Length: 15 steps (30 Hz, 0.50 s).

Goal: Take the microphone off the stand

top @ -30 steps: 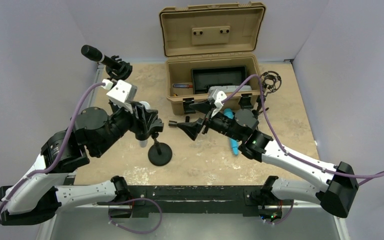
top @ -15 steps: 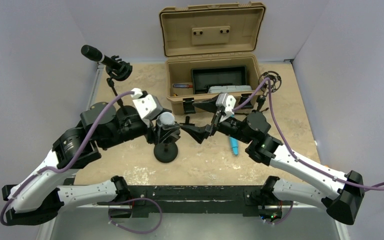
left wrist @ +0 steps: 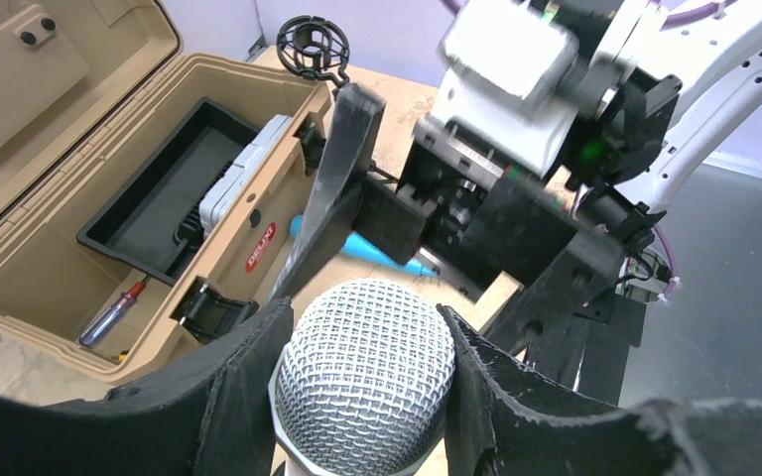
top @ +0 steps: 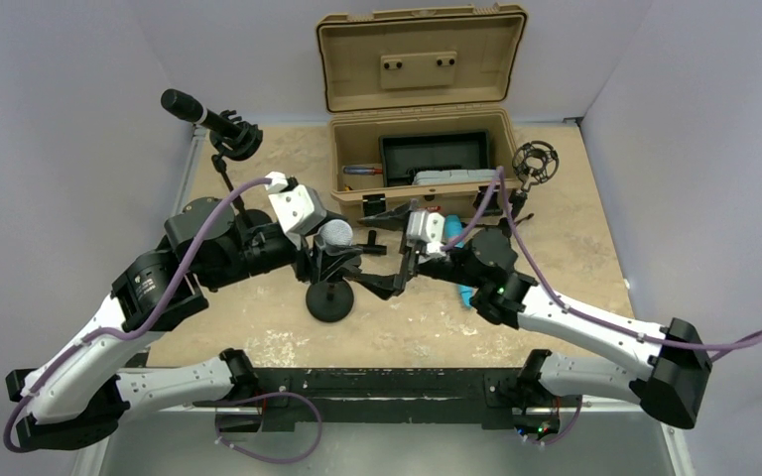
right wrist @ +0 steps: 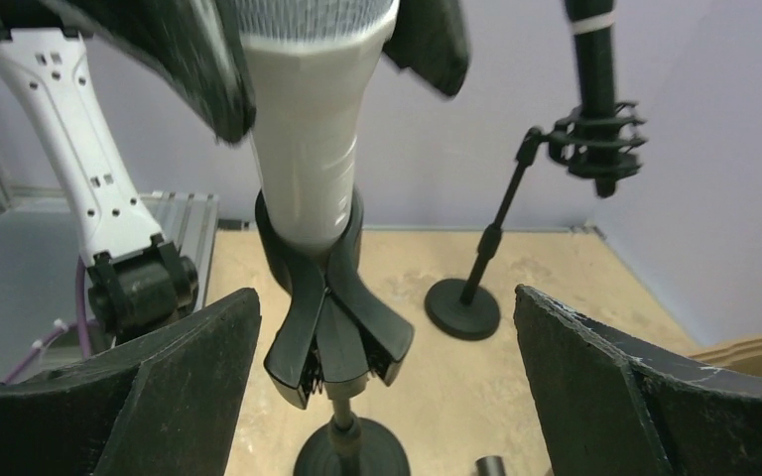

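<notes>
The microphone point(top: 333, 235) has a silver mesh head point(left wrist: 365, 377) and a white body point(right wrist: 303, 129). It stands upright in the black clip point(right wrist: 332, 307) of a short stand with a round base point(top: 329, 302). My left gripper point(top: 334, 254) is shut on the mesh head, one finger on each side point(left wrist: 362, 315). My right gripper point(top: 376, 250) is open, just right of the stand. In the right wrist view the clip sits between its spread fingers point(right wrist: 385, 297) without touching them.
An open tan toolbox point(top: 422, 149) stands at the back. A black microphone on a taller stand point(top: 198, 111) is at the back left, with its base point(right wrist: 463, 309) behind the clip. A shock mount point(top: 536, 161) sits right of the box. A blue object point(top: 453, 233) lies under my right arm.
My left gripper, holding the microphone, swung right and brought it upright over the stand base. My right gripper moved toward the front until its open fingers point at the clip.
</notes>
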Each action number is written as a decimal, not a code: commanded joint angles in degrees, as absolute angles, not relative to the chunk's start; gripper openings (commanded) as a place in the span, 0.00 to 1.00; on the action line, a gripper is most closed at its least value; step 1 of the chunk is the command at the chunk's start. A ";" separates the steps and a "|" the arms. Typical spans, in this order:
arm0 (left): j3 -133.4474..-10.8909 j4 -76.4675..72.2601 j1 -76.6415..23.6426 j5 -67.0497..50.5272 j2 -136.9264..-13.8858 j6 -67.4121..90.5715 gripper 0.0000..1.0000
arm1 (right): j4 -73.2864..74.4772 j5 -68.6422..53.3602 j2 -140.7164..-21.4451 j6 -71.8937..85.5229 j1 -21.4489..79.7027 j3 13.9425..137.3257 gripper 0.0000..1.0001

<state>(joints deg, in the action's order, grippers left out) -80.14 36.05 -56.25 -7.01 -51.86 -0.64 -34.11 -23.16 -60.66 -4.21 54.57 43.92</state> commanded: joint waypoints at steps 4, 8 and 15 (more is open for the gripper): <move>-79.04 36.49 -55.64 -7.66 -50.57 2.03 0.00 | -38.85 -24.14 -65.38 -5.18 56.80 46.11 0.93; -77.99 36.09 -55.44 -7.57 -49.64 2.42 0.00 | -39.72 -24.07 -66.56 -3.96 56.95 46.18 0.85; -76.56 35.33 -55.20 -7.71 -48.18 3.42 0.00 | -41.87 -25.92 -67.39 -2.84 57.13 45.27 0.76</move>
